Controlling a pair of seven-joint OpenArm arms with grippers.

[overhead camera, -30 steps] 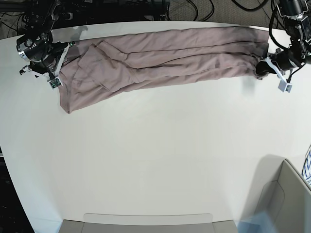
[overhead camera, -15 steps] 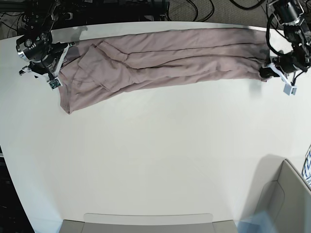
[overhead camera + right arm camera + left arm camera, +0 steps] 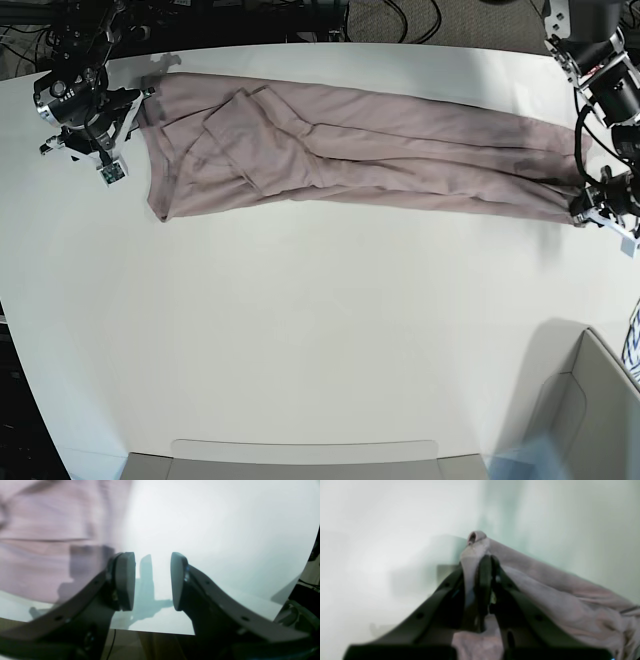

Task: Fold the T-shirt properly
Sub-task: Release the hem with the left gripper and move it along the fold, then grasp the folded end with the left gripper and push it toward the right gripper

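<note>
Dusty pink fabric stretches in a long wrinkled band across the far part of the white worktop [image 3: 320,330]. At the base view's left, the right gripper [image 3: 152,580] hovers over bare worktop just beside the T-shirt [image 3: 350,155], its jaws parted and holding nothing. At the right edge, the left gripper [image 3: 590,207] is clenched on the T-shirt's end, bunching the cloth between its jaws.

From my screen the T-shirt [image 3: 380,155] reads as thin, soft cloth — matt, creased all along its length. The table [image 3: 320,330] looks smooth and white with a faint sheen. The right gripper [image 3: 152,580] has dark matt plastic fingers [image 3: 125,580] — their pads smooth and slightly rubbery-looking.
</note>
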